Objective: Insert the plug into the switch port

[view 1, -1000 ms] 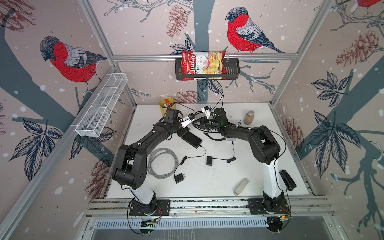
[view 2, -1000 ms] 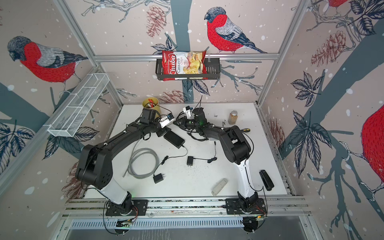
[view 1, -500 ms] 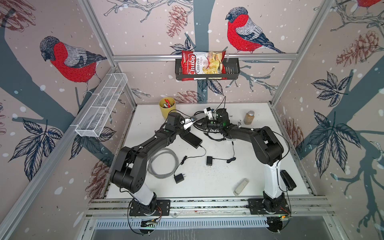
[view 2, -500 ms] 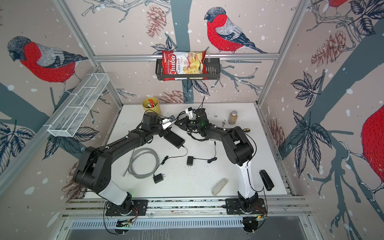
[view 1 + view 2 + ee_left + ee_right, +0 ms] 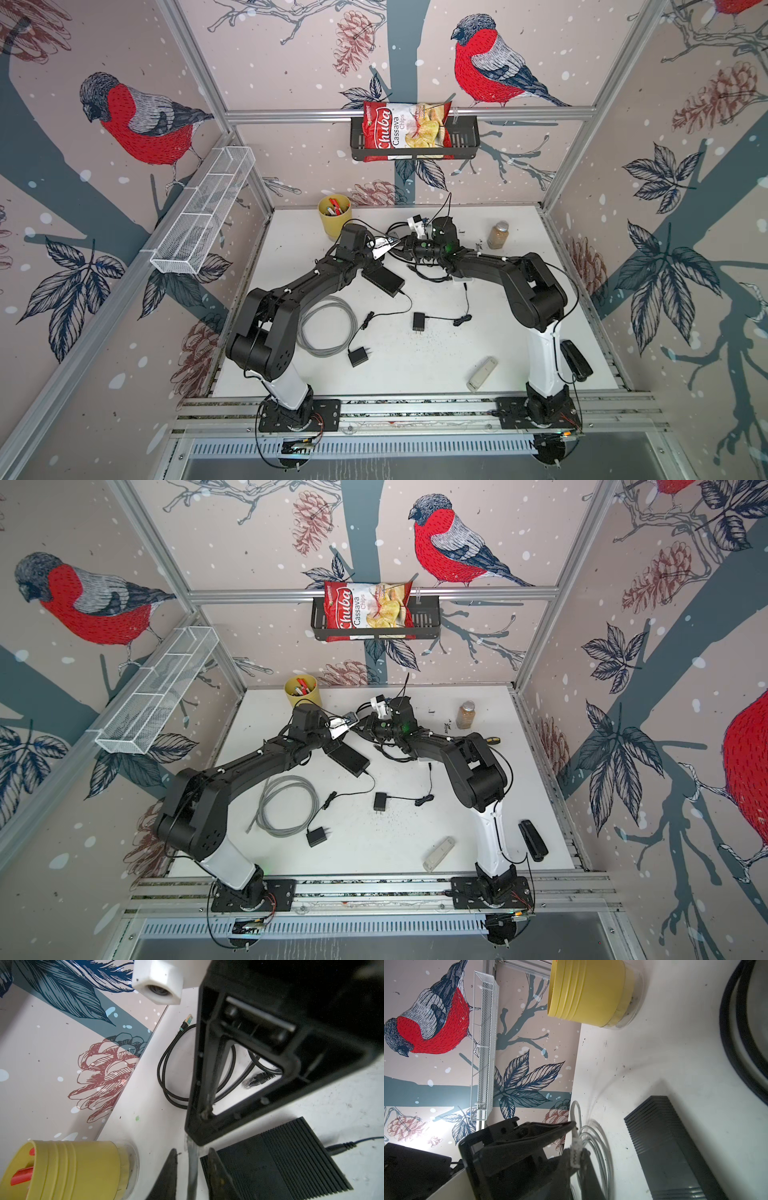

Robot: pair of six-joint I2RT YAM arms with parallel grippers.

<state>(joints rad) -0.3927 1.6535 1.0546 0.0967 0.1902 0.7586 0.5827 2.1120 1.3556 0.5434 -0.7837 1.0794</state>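
Table [image 5: 478, 345]: back edge close behind my grippers, upper centre; open white room lower centre.
Switch [image 5: 382, 279]: flat, centre frame, just below both grippers; ports unseen.
Yellow cup [image 5: 334, 214]: upper left, near; steer clear.
Left gripper [image 5: 192, 1153]: jaws slightly apart around grey cable [image 5: 191, 1167], slim gaps showing; I judge it should clamp squarely before the right lets go.
Right gripper [image 5: 576, 1152]: pinched onto plug [image 5: 575, 1148], lifted off the table.

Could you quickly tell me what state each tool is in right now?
Left tool: partly open, straddling the grey cable, not clamped.
Right tool: shut on the clear plug.
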